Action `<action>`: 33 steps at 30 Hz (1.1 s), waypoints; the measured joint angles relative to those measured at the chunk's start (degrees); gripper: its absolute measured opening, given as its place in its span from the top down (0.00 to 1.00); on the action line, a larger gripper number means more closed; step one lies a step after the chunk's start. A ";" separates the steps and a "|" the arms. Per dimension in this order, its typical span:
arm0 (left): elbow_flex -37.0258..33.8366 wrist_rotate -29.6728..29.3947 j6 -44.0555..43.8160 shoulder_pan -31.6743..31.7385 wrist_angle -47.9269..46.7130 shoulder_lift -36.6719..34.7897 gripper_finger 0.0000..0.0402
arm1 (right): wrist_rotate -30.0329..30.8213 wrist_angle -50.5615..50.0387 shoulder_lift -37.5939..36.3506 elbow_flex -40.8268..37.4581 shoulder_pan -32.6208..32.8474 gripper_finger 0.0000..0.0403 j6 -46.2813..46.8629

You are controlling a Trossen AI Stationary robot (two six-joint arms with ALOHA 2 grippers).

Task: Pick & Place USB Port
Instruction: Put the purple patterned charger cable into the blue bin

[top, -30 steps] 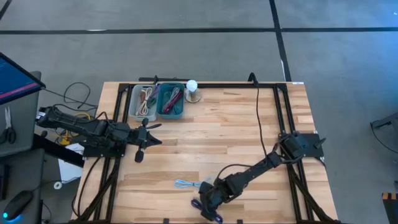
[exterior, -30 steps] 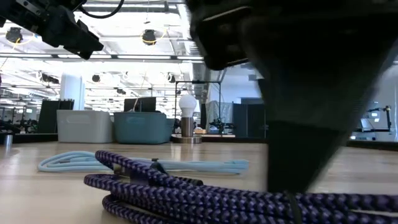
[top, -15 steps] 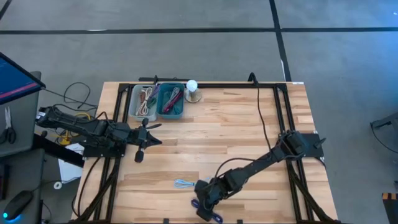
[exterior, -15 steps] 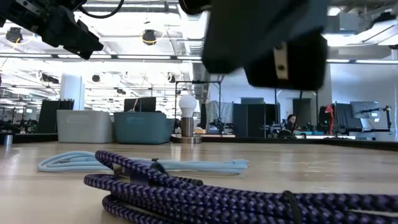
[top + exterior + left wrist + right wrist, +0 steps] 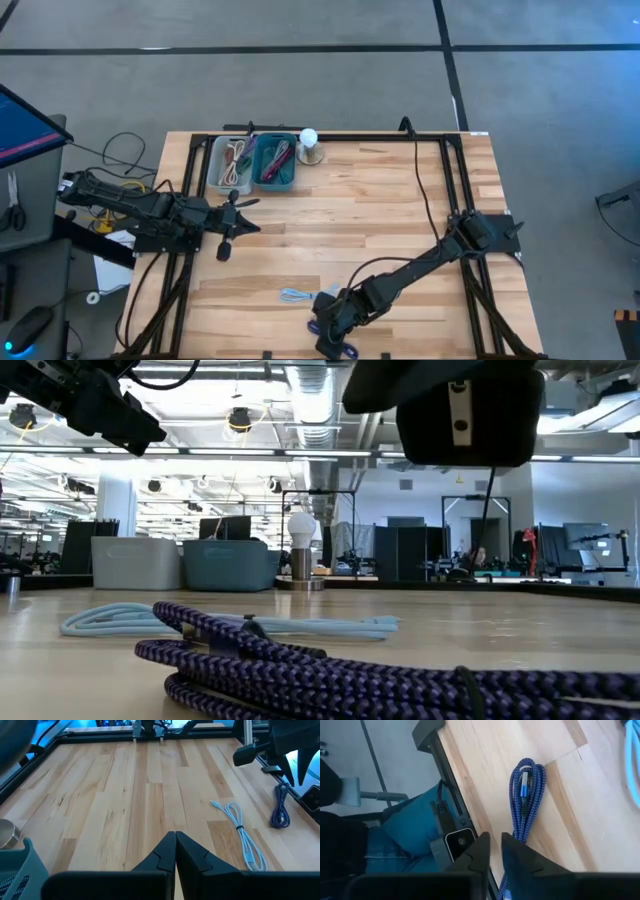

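A: Right arm shifted over the last second. It stretched toward the bottom edge, then eased back a touch. Right pincer now hangs above the purple cable at bottom centre of the high view. In the low view it has lifted clear of the cable.

B: Holding anything?

A: No. Fingers nearly together, only a thin slit, nothing between them. Left pincer is parked at mid left, closed and empty, unchanged.

B: Where's the cable relative to the right pincer?

A: Right below and slightly toward the table edge. It's a coiled bundle, long axis running roughly diagonal to that edge in the right wrist view. Light blue cable lies just beside it, toward the left, apart from it.

B: Which arm takes it?

A: Right, clearly. Left is well apart. My guess: it needs to open up, then drop with fingers across the bundle's long axis. Bins sit at upper left, a long carry.
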 joint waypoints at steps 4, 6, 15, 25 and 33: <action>0.00 0.00 -0.02 -0.01 0.00 0.00 0.98 | 0.54 0.19 0.35 0.02 0.00 0.82 0.63; 0.00 0.00 0.00 -0.02 0.00 0.00 0.98 | 0.52 -0.14 0.55 0.00 0.02 0.77 0.90; 0.00 0.00 0.00 -0.01 0.00 0.00 0.98 | 2.01 0.44 0.57 0.02 0.48 0.62 1.11; 0.02 0.04 -0.02 0.00 -0.02 0.09 0.98 | -0.05 2.18 5.58 0.00 0.55 0.61 1.05; 0.02 0.07 -0.02 -0.02 -0.02 0.09 0.98 | 0.04 2.25 5.89 0.06 0.55 0.66 0.60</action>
